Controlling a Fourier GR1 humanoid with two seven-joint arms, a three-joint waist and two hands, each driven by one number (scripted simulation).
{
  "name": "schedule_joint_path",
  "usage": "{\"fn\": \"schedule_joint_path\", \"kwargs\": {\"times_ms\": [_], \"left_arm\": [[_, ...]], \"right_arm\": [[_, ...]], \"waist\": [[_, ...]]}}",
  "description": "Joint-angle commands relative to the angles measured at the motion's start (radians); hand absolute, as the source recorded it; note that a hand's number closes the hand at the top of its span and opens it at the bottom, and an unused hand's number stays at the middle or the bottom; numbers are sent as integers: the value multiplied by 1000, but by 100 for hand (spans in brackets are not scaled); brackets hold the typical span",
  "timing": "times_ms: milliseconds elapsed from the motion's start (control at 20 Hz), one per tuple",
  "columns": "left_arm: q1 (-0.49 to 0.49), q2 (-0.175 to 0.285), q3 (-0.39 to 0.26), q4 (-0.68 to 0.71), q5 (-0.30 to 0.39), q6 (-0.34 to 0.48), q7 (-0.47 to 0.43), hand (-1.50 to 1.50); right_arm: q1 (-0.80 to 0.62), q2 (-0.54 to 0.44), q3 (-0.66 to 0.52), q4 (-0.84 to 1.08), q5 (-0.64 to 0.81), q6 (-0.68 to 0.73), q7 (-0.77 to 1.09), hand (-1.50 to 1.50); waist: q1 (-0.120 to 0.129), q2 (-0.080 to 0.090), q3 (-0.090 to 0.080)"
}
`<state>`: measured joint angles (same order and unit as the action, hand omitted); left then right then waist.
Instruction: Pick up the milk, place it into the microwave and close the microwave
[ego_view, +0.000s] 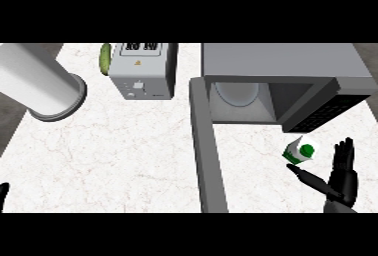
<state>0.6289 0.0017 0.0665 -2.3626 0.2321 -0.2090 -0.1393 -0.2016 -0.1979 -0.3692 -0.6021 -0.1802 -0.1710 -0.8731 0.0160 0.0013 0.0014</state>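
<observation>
**A:** What's at the far left?

**B:** A sliver of the left hand at the lower edge. I cannot tell whether it is open or closed. Further up, a white cylinder sits on the bench, then a toaster.

**A:** And the microwave?

**B:** Its door is swung wide toward the robot, so the cavity is free to take the milk.

**A:** Where's the milk?

**B:** Upright on the bench, right of the door and just in front of the cavity. The right hand is just beside it, open, fingers straight, thumb stretched toward it. It holds nothing. I judge it's lining up a grasp.
</observation>
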Motion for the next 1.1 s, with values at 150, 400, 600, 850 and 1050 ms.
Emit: {"fn": "schedule_joint_path", "kwargs": {"times_ms": [150, 400, 600, 850, 1050], "left_arm": [[-37, 17, 31, 34, 21, 4, 18, -150], [24, -2, -28, 28, -21, 1, -32, -150], [-23, 11, 14, -16, 30, 17, 68, -150], [24, -1, 6, -5, 22, -13, -3, -150], [-7, -1, -4, 21, 3, 0, -1, -150]], "right_arm": [[-68, 26, 91, 49, 8, 303, -48, -150], [-75, -19, 51, 51, -2, 242, -106, 150], [-68, 53, 17, 25, 38, -47, -220, 150], [-140, 8, 30, 47, 13, 115, -181, 150], [-92, -14, 150, -29, 67, 327, -163, 150]], "waist": [[0, 2, 0], [-5, -2, -1], [-11, -1, -1], [-3, -1, -1], [-12, -3, -2]]}}
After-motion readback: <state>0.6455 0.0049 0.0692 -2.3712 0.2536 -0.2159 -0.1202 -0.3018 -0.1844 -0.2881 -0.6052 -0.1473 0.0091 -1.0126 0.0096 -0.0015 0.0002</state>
